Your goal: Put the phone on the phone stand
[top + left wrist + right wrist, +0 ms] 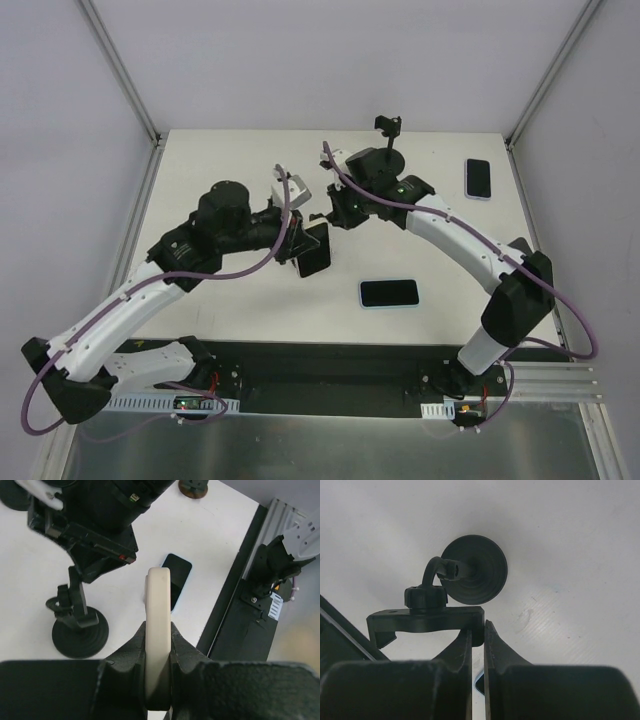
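Phone (159, 595) is off the table (240, 170), clenched in my left pincer (159, 647) over the middle. It is seen edge-on from the wrist, with the jaws pressing its front and back near one end.

Table also has two spare phones lying flat, one near centre (389, 293) and one far right (478, 178), plus a second stand (389, 128) at the far edge.

Stand (473, 570) is close beside the held phone, round base on the table. My right pincer (478, 632) is clamped shut on one end of its cradle (425, 619).

Handling, my guess:
- The phone is a stiff slab, light enough for one pincer.
- The case looks smooth, so it may slip if tilted, and the glass face won't like a knock on the cradle.
- A grip across the faces near one end looks right, since it leaves the other end free to drop into the cradle.

The stand looks light and top-heavy on its bent neck, so the cradle end is a good spot to steady it. I can't see the cradle's lips well.
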Available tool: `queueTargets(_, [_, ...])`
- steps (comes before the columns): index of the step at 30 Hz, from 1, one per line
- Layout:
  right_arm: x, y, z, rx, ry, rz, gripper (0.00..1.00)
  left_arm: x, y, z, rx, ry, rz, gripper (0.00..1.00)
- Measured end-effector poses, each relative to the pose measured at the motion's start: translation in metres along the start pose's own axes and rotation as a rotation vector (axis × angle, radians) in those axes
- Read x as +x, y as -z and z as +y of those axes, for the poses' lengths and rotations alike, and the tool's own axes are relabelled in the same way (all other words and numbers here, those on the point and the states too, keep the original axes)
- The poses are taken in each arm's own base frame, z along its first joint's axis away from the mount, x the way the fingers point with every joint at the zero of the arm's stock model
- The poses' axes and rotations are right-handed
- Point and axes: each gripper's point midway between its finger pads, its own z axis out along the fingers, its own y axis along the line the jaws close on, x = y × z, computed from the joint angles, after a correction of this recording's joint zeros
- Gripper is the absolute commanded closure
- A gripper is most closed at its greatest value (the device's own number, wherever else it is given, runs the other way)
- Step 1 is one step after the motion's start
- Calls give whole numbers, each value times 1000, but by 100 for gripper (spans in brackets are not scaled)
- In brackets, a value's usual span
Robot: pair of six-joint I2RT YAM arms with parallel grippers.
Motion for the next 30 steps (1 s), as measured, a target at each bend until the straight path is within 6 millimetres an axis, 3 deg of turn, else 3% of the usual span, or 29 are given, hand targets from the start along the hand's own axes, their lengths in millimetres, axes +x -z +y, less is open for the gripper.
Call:
queueTargets(6, [10,5,14,-98,62,3,99,4,-38,-5,127,-51,58,100])
queueTargets(14, [16,8,30,-210,120,8,99,-7,-67,-27,394,-180,6,100])
queueTargets(17, [17,9,33,-238,123,8,99,-13,-77,-20,442,-210,-14,100])
queueTargets(30, [22,12,40,-323,128,-4,99,-9,-75,-5,532,-265,-39,100])
